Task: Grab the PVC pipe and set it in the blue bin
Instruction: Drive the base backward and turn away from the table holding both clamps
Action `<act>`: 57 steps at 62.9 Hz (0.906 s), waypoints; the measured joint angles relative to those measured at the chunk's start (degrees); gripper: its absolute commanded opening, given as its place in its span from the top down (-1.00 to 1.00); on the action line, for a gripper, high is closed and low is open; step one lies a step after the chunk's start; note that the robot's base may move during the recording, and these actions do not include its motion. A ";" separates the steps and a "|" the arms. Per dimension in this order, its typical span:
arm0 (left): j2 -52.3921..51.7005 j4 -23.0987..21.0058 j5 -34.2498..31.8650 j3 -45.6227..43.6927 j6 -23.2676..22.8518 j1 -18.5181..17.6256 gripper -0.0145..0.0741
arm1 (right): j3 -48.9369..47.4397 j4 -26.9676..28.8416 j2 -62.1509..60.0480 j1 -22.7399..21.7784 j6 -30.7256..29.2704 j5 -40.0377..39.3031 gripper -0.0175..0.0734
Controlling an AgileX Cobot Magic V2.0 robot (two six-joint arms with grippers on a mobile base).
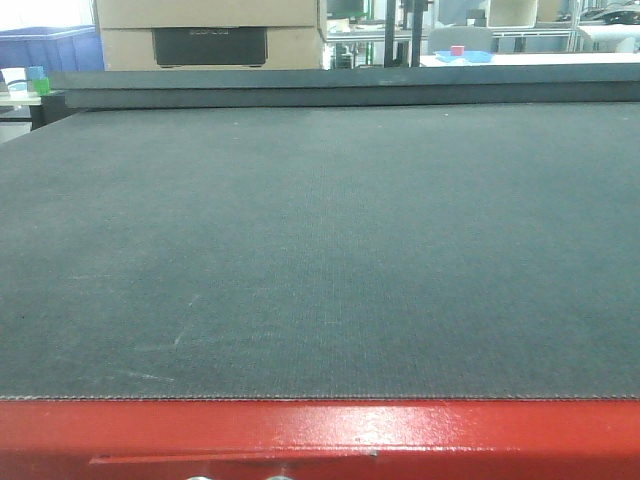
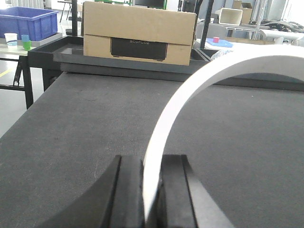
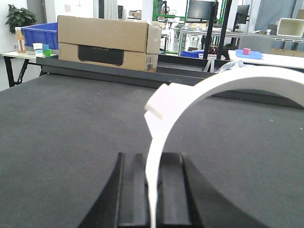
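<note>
I'm getting even, diffuse overhead light in all three views, bright enough, with hardly any shadow on the dark table mat (image 1: 320, 250). The front view is slightly soft and grainy, and the red edge (image 1: 320, 430) carries a pale glare streak. In the wrist views the white curved band (image 2: 192, 95) is nearly blown out and soft close to the lens, and the far background washes out.

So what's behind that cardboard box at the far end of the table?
Beyond the cardboard box you can see a white workbench and a monitor. A blue bin sits off to its left. Whatever stands directly behind the box is hidden.
</note>
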 measured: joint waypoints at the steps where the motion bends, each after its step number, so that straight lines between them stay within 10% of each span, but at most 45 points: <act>1: 0.00 0.00 0.00 0.00 0.00 0.00 0.92 | 0.00 0.00 0.00 0.00 0.00 0.00 0.99; 57: 0.00 0.00 0.00 0.00 0.00 0.00 0.92 | 0.00 0.00 0.00 0.00 0.00 0.00 0.99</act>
